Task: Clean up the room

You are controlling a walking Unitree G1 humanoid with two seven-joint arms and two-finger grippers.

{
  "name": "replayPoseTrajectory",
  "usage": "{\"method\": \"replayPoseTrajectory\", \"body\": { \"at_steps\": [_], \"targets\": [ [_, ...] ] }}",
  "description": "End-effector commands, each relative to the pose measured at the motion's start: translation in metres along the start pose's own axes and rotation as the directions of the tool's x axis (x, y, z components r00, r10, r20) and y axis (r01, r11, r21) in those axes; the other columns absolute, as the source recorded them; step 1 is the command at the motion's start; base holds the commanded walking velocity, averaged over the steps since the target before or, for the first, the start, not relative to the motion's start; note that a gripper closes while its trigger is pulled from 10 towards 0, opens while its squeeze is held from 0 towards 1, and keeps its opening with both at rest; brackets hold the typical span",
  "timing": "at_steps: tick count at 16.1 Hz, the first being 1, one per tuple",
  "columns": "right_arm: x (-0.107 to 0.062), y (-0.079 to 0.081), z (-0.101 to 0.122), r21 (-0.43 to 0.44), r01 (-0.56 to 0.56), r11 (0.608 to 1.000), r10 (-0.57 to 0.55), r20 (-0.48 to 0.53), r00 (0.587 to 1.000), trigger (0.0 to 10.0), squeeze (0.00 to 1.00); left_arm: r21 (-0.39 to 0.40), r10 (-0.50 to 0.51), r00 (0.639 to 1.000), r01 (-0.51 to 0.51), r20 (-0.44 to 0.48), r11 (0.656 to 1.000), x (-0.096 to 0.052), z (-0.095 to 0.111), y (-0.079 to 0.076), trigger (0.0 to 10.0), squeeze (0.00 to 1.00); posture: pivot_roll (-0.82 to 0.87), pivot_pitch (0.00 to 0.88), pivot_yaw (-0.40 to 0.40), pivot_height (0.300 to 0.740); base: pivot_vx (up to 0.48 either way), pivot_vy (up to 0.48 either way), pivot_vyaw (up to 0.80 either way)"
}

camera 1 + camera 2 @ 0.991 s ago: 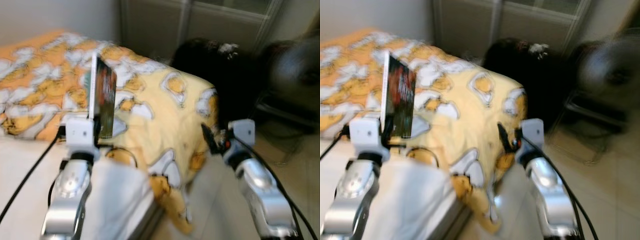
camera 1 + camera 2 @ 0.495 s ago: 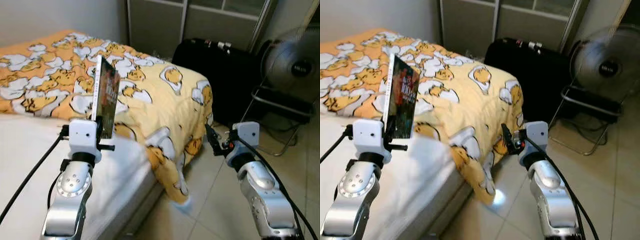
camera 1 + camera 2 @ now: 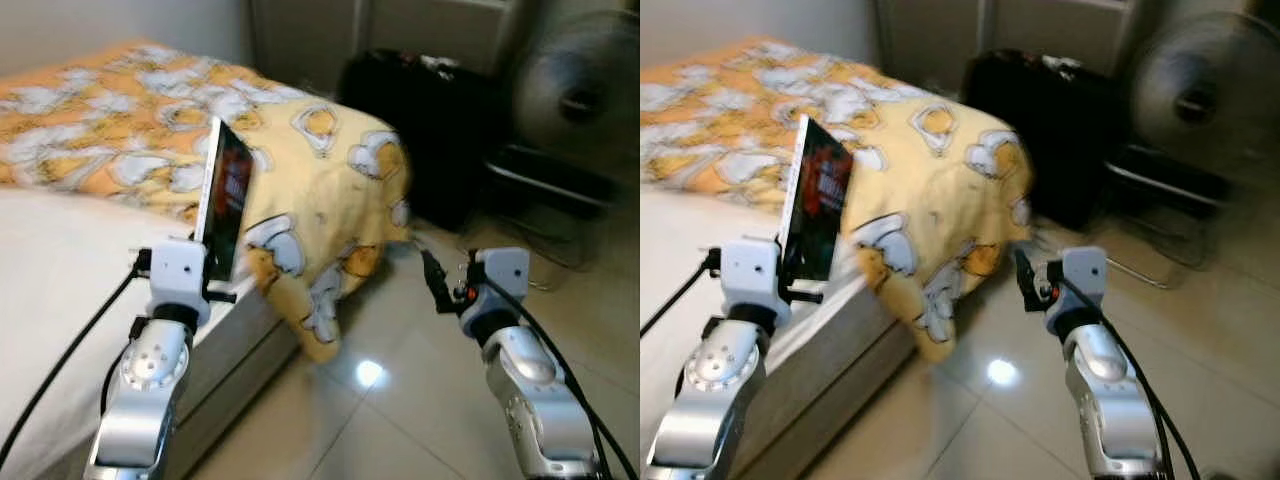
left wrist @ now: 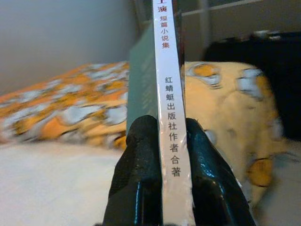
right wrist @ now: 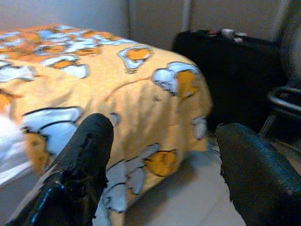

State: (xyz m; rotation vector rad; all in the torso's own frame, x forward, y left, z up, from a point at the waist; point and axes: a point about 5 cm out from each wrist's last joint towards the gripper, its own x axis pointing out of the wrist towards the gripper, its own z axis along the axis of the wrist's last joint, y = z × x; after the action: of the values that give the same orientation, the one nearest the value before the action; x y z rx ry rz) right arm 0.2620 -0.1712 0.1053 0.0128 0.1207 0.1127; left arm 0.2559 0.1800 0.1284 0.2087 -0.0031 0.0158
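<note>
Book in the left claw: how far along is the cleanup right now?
Picked up: the book is clamped upright by its spine in the left claw, held over the edge of the bed. Nothing shows it put away yet. The right claw is open and empty, near the yellow blanket hanging toward the floor. Left: placing the book, and likely straightening that blanket.

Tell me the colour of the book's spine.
White, with dark printed characters down it; the book shows this best in the left wrist view.

The fan [image 3: 570, 95] and black suitcase [image 3: 430, 110] are showing blurred — the book [image 4: 164, 70] is running off the wrist view's upper edge.
</note>
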Motion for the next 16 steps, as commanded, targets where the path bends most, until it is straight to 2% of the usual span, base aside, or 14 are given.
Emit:
{"method": "replayPoseTrajectory", "body": {
  "at_steps": [1,5,7,8,10,16],
  "targets": [
    [0.0,0.001,-0.002,-0.002,0.002,1.0,-0.003,-0.013,1.0,10.0,0.0,-0.004,0.033,0.999,-0.033,0.032,0.999,0.002,0.008,0.007,10.0,0.0,0.06,0.0,0.029,0.74,0.0,0.0,0.0],
    [0.001,0.0,-0.002,-0.007,0.004,1.0,-0.004,-0.023,1.0,10.0,0.0,0.002,0.016,0.999,-0.016,0.035,1.0,0.002,0.008,0.006,10.0,0.0,0.06,0.0,0.026,0.74,0.0,0.0,0.0],
    [0.002,-0.001,-0.002,0.0,0.009,1.0,-0.009,-0.021,1.0,10.0,0.0,-0.02,0.035,0.999,-0.035,0.035,0.999,0.001,0.008,0.007,10.0,0.0,0.06,0.0,0.023,0.74,0.0,0.0,0.0],
    [0.002,0.0,-0.002,-0.008,-0.021,1.0,0.021,-0.032,0.999,10.0,0.0,-0.016,0.04,0.999,-0.04,0.031,0.999,0.001,0.007,0.008,10.0,0.0,0.06,0.0,0.02,0.74,0.0,0.0,0.0],
    [0.002,0.006,-0.003,-0.034,-0.076,0.997,0.074,-0.041,0.996,10.0,0.0,-0.011,0.051,0.998,-0.051,0.02,0.999,0.001,0.006,0.01,10.0,0.0,0.06,0.0,0.018,0.74,0.0,0.0,0.8],
    [0.008,0.012,-0.003,-0.064,-0.119,0.991,0.115,-0.056,0.992,10.0,0.0,-0.046,0.09,0.996,-0.089,0.009,0.995,0.001,0.002,0.016,10.0,0.0,0.07,0.0,0.007,0.74,0.042,0.0,0.8]
  ]
}}
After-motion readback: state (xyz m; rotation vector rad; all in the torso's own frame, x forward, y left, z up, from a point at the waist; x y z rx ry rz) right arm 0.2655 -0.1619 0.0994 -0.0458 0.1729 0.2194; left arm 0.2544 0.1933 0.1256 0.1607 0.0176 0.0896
